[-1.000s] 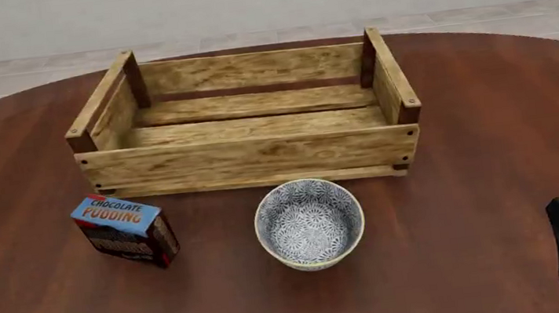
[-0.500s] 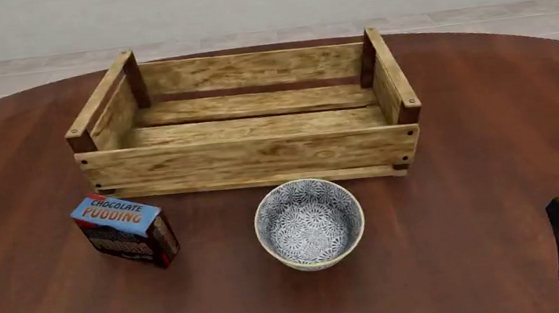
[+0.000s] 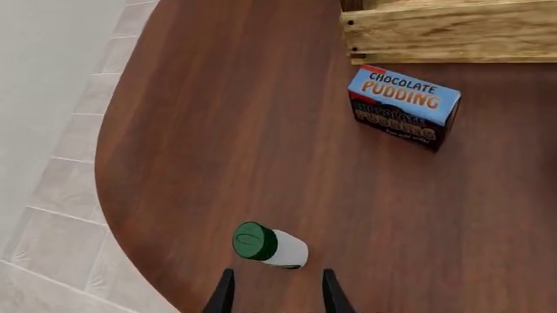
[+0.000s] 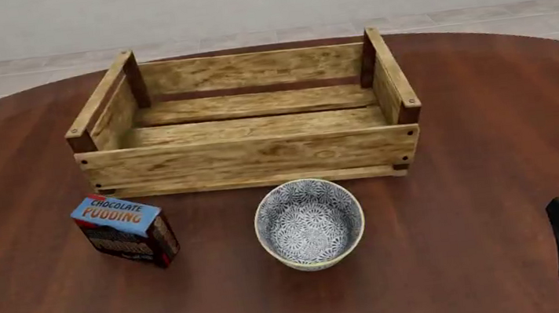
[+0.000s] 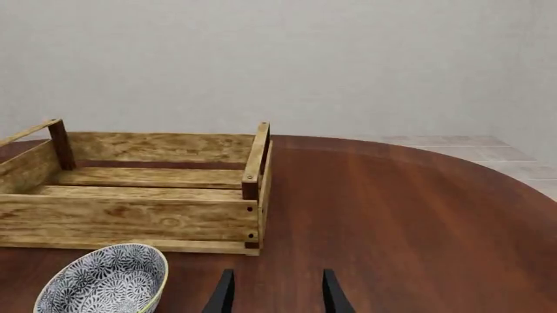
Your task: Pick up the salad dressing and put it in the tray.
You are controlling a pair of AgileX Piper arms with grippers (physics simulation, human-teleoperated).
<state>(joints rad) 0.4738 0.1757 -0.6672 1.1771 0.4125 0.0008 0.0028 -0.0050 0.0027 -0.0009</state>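
We hold our left gripper (image 3: 276, 297) wide, apparently just above the salad dressing (image 3: 270, 244); right gripper (image 5: 276, 297) wide, empty.

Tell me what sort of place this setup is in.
Likely a simulated tabletop test scene, kitchen-flavoured rather than a real room: a round dark wooden table on pale tiled floor before a blank wall, holding a slatted wooden tray, chocolate pudding box and patterned bowl.
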